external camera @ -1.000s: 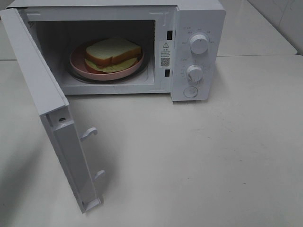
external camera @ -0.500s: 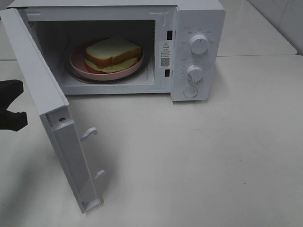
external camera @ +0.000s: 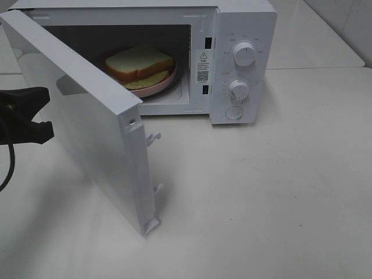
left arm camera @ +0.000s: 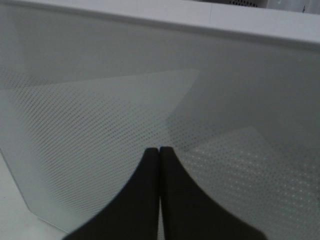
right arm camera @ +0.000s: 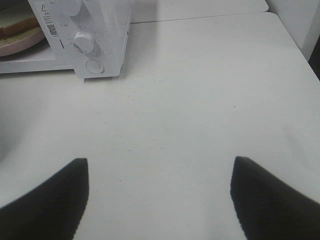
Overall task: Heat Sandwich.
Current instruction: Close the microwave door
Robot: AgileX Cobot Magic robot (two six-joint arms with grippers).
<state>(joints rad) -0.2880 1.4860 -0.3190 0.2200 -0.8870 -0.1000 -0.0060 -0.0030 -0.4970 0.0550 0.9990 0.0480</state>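
The sandwich [external camera: 138, 63] lies at the far end of the scene, inside the microwave [external camera: 250, 23].

Nearest is the white table [external camera: 279, 203]. The right gripper [right arm camera: 160, 162] hangs above a bare stretch of it, jaws spread wide and holding nothing. The microwave's control side is well ahead of it. This gripper is out of the high view.

Next comes the microwave door [external camera: 87, 128], partly open. It runs from its hinge at about 11 o'clock in the high view to its free edge at about 6 o'clock. Two latch hooks [external camera: 153, 138] stick out of that edge toward 3 o'clock.

At 9 o'clock of the door is the left gripper [left arm camera: 159, 152]. Its jaws are pressed together with nothing between them, and the tips are right at the door's dotted outer window. I cannot tell whether they touch it.

Beyond the door the cavity is partly in view. The sandwich rests on a pink plate [external camera: 158, 85], white bread on top with green showing beneath. At 3 o'clock of the cavity are two dials [external camera: 244, 53] and, below them, a round button [external camera: 234, 113].
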